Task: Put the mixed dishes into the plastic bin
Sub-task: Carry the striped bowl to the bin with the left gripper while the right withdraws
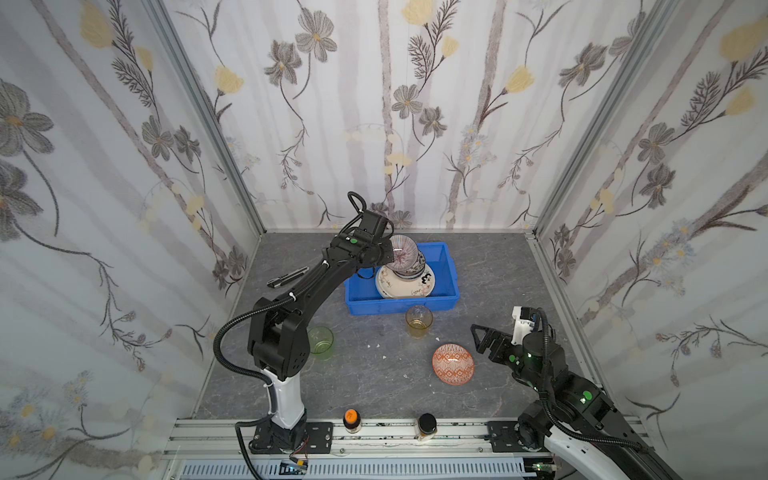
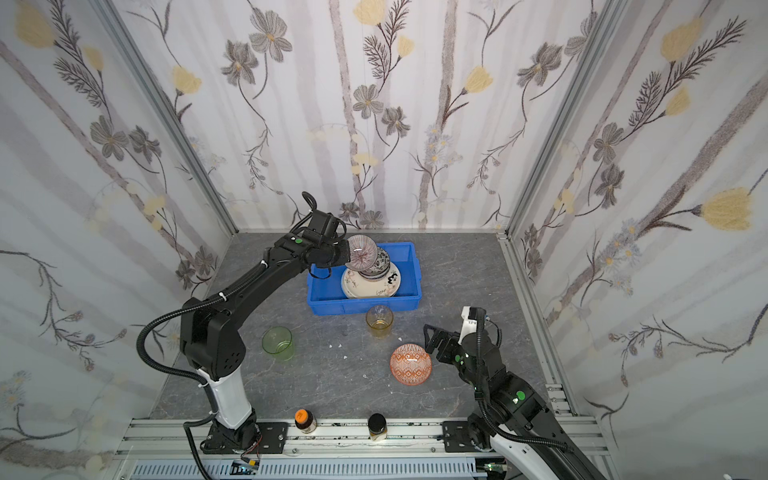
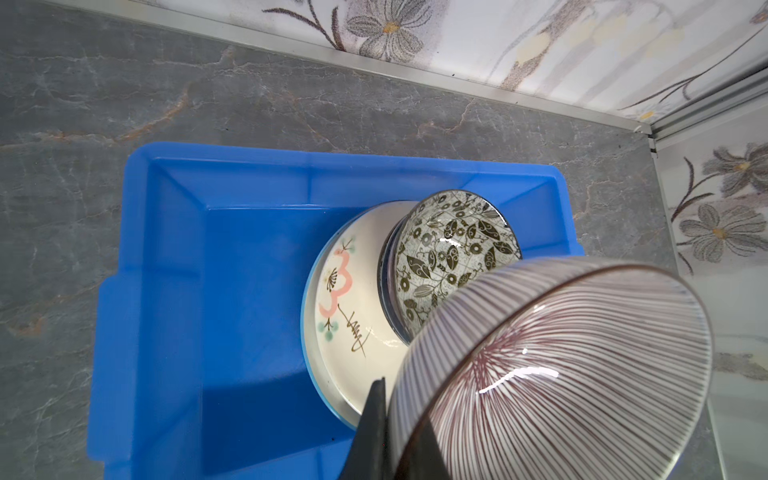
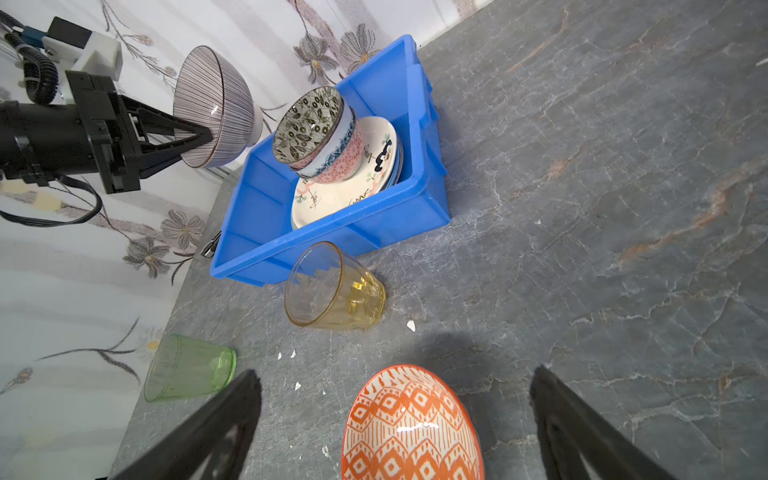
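Note:
My left gripper [image 1: 384, 253] is shut on the rim of a red-striped bowl [image 3: 561, 374], which hangs tilted over the back left of the blue plastic bin [image 1: 446, 266]. In the bin, cream plates [image 3: 353, 311] carry stacked bowls, with the black-white leaf bowl [image 3: 449, 249] on top. On the table in front of the bin stands an amber tumbler [image 1: 419, 321]. A green tumbler [image 1: 321, 340] is by the left arm's base. My right gripper [image 4: 395, 372] is open, raised to the right of the orange geometric bowl [image 4: 411, 428], not touching it.
A black pen-like tool [image 1: 286, 277] lies left of the bin. Two small jars, orange-lidded [image 1: 351, 419] and black-lidded [image 1: 427, 424], stand at the front rail. Small white chips [image 1: 376, 345] dot the table between the tumblers. Papered walls close in three sides.

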Controlling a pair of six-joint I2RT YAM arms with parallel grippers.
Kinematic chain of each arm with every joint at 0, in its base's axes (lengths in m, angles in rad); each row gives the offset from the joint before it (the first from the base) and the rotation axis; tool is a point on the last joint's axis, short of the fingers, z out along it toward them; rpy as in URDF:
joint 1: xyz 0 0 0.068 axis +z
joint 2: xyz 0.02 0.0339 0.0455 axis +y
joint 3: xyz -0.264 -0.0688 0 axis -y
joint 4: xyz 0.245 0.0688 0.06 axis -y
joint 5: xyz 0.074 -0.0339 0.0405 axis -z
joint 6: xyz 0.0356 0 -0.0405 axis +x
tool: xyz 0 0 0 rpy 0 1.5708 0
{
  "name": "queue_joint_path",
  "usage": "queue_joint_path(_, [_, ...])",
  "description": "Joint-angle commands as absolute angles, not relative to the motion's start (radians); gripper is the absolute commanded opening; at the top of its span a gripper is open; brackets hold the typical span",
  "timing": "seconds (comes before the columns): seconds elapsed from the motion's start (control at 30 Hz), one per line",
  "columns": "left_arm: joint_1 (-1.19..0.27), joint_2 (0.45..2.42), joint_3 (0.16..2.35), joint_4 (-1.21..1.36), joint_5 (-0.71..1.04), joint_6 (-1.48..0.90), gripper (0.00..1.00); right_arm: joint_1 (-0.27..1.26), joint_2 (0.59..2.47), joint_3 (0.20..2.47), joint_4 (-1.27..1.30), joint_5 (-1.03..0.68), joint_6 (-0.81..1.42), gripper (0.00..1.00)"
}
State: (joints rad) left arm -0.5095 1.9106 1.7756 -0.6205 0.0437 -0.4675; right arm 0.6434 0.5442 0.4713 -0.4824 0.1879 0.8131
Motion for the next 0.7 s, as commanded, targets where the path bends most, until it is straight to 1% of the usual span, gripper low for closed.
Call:
queue_joint_path(0.0, [-0.506,1.966,1.844,-0.633,0.086,-0.439,0.0,0.645,0.512,0.451,-0.521,0.169,0.899,1.0])
queue_joint_path(0.27, [-0.506,2.063,1.926,-0.657,0.079,-0.431,0.0,0.645,0.448,0.441,-0.599,0.196,0.928,1.0])
queue_joint_path(0.67, [-0.506,2.173,2.027,-0.677,0.13,-0.426,0.0,0.646,0.364,0.394,-0.639,0.195,1.012,1.0])
